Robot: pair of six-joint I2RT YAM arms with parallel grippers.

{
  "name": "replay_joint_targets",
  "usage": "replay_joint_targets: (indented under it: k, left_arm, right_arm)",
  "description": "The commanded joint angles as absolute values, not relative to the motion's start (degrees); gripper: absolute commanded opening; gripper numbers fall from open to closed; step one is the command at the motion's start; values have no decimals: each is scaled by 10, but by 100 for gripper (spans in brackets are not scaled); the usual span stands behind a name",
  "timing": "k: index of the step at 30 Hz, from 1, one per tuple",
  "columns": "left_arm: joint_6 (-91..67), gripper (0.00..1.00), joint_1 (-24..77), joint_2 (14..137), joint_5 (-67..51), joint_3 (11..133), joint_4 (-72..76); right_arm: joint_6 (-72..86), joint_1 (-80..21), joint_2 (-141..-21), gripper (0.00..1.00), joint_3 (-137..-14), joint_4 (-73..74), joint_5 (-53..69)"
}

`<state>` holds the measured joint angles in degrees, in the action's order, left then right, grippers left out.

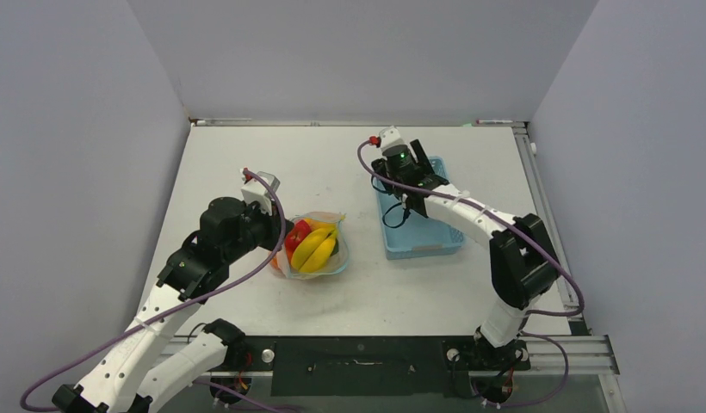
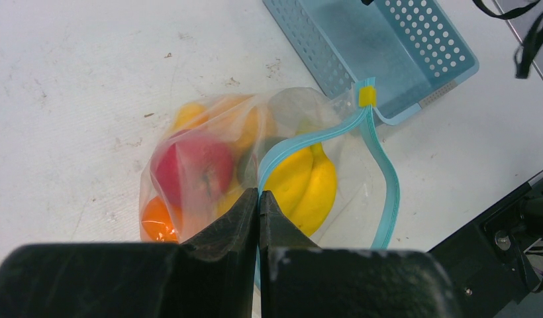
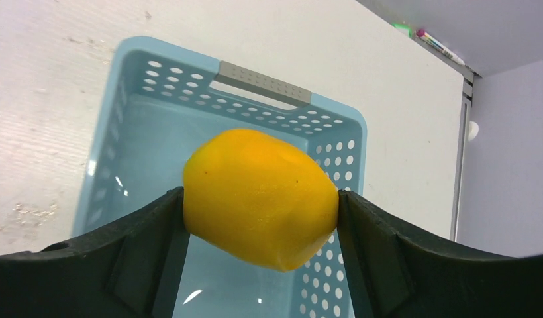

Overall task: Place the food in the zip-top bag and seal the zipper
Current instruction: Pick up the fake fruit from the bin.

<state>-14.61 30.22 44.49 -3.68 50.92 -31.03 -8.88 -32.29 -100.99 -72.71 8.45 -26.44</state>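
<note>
The clear zip-top bag (image 1: 319,249) lies on the table with its mouth open. Through it I see a red apple (image 2: 189,165), an orange (image 2: 157,220), a yellow banana (image 2: 308,185) and something dark green (image 2: 250,159). The light-blue zipper (image 2: 390,192) gapes, with a yellow slider (image 2: 367,96) at its far end. My left gripper (image 2: 259,193) is shut on the near zipper strip; in the top view it (image 1: 276,241) sits at the bag's left edge. My right gripper (image 3: 261,199) is shut on a yellow-orange fruit (image 3: 255,185) held above the basket; in the top view it (image 1: 423,168) hides the fruit.
A light-blue perforated basket (image 1: 431,237) stands right of the bag, with no food showing in it; its grey handle (image 3: 265,83) is at the far rim. Grey walls enclose the table on three sides. A metal rail (image 1: 539,353) runs along the near edge.
</note>
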Motion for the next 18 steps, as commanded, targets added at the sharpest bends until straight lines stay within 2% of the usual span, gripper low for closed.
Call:
replay_joint_targets:
  k: [1, 9, 18]
  left_arm:
    - [-149, 0, 299, 443, -35, 519, -291]
    - [-150, 0, 299, 443, -37, 519, -290]
    - [-150, 0, 299, 441, -33, 519, -292]
  right_arm:
    - [-56, -340, -934, 56, -714, 102, -228]
    - [-15, -346, -828, 56, -685, 108, -86]
    - [22, -356, -764, 55, -666, 118, 72]
